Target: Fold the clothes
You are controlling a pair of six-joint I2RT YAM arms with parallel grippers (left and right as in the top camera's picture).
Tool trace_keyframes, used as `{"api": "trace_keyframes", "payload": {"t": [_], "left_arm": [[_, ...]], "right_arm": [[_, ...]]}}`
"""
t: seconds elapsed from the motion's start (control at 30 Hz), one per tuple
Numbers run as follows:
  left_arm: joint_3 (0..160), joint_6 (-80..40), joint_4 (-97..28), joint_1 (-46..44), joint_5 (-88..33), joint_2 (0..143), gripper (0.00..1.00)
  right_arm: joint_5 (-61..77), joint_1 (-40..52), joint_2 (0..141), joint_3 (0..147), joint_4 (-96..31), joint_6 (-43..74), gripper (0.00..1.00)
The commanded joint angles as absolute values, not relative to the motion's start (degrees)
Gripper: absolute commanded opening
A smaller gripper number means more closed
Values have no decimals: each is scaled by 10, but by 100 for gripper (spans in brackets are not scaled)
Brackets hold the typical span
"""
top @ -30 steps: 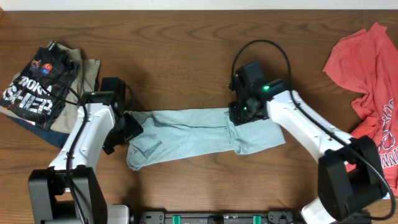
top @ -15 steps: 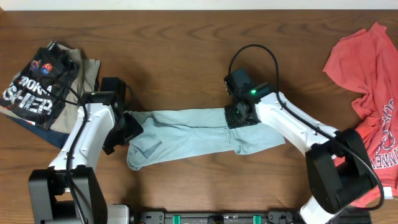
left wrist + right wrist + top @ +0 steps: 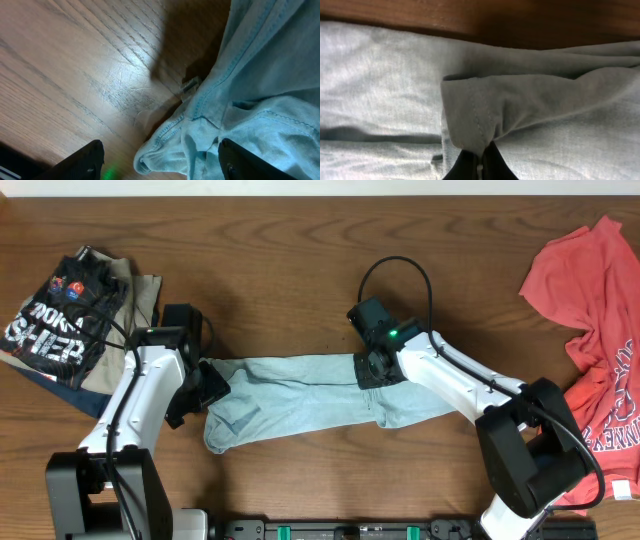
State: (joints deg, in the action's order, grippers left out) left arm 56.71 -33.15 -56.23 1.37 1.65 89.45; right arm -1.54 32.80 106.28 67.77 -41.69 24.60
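While your right gripper (image 3: 479, 162) is clenched on a fold of the blue shirt (image 3: 290, 395), your left gripper (image 3: 161, 159) sits released astride its left end; it lies bunched lengthwise mid table (image 3: 300, 270), red shirt (image 3: 590, 290) far right

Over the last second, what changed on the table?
The right hand lowered onto the upper edge of the pale blue T-shirt and closed, pinching a fold of it. The left hand stayed open at the shirt's left end. The red T-shirt and the folded pile at the far left did not move.
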Motion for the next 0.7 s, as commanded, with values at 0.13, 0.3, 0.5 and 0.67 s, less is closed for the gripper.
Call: {"api": "trace_keyframes", "payload": {"t": [0.13,0.3,0.5,0.67], "left_arm": [[564,-329,-565,16,15,887,75],[564,-328,-565,16,15,887,75],[564,-329,-565,16,15,887,75],[564,-329,-565,16,15,887,75]], "right_arm": [[-51,334,1065,676,-394,265,1],[-3,328,1065,701,-364,252,1],[25,326,1065,709,-370,252,1],[35,325,1065,712,-360,264,1]]}}
